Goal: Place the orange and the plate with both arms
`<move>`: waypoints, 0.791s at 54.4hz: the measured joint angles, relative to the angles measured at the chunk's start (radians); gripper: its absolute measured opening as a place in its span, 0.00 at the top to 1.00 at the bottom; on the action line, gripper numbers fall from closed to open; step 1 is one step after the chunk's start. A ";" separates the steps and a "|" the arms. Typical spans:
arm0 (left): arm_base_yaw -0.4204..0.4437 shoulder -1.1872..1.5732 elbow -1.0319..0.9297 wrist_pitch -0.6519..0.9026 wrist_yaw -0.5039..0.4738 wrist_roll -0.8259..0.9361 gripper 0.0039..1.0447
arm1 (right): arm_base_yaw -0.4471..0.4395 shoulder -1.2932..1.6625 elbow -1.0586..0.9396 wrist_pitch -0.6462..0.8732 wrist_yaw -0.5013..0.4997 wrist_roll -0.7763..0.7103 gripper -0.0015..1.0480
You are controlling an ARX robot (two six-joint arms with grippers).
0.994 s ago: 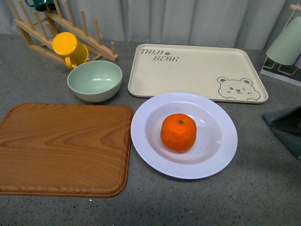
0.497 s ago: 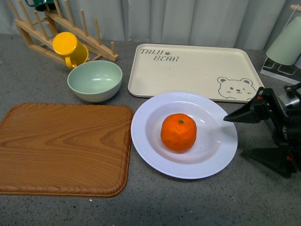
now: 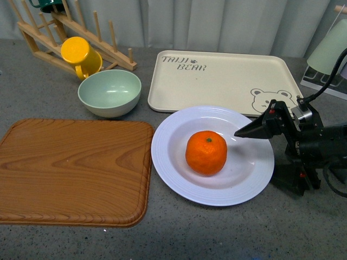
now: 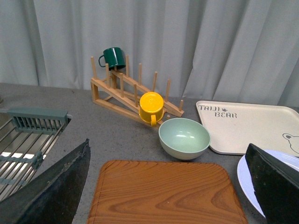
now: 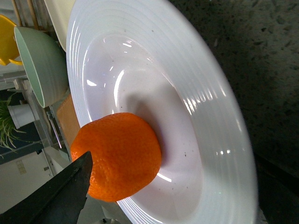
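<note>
Front view: the orange [image 3: 206,152] sits mid-plate [image 3: 252,176]. The right gripper [image 3: 255,157] is spread wide and empty, one finger over the plate's right rim, the other just beside it.

Left wrist: the left gripper [image 4: 167,143] gapes wide, holding nothing, with the wooden board [image 4: 163,191] between its fingers.

Right wrist: one fingertip [image 5: 60,196] is close by the orange.

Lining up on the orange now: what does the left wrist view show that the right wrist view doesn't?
Only the left wrist view: the green mug and a sink grille. Only the right wrist view: the orange, sitting in the plate. Both: that plate (only its edge shows in the left wrist view), the bowl, the yellow mug, the rack and the wooden board.
</note>
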 joint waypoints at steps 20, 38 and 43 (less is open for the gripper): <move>0.000 0.000 0.000 0.000 0.000 0.000 0.06 | 0.000 0.026 0.015 -0.053 0.022 -0.036 0.66; 0.000 -0.001 0.000 0.000 0.000 0.000 0.06 | 0.001 0.026 0.034 -0.090 -0.038 -0.082 0.96; 0.000 -0.001 0.000 0.000 0.000 0.000 0.06 | 0.001 0.027 0.035 -0.090 -0.041 -0.082 0.96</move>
